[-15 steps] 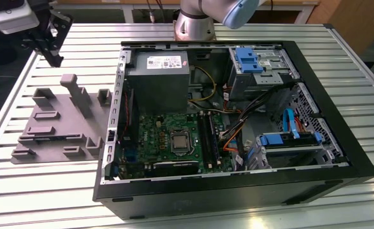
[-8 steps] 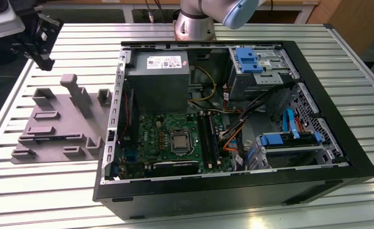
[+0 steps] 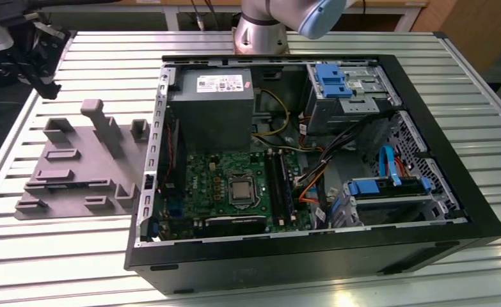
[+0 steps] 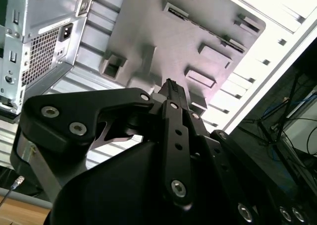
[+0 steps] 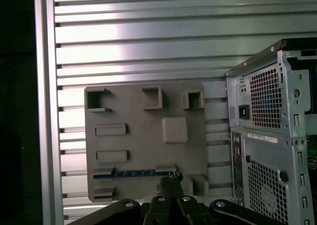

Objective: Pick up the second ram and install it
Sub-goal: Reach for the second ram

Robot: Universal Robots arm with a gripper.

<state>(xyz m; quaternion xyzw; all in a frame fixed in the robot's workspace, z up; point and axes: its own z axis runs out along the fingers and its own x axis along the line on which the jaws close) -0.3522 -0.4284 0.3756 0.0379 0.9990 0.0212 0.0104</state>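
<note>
Well, second ram (image 5: 133, 174) sits in the holder (image 5: 143, 150), 9 o'clock of the case (image 3: 318, 252) in the exterior view; probably light, stiff, fragile, I'd grab flat faces mid-length; pincer (image 5: 171, 178) is closed, empty

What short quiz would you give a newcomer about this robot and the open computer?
1. True or false: the ram lies in the grey holder, outside the computer case.
2. The gripper is nearest to: A) the power supply, B) the ram, C) a blue drive bracket.
3. Fill in: in the exterior view, the holder lies to the case's ___.
Key: 1 true; 2 B; 3 left.
</note>
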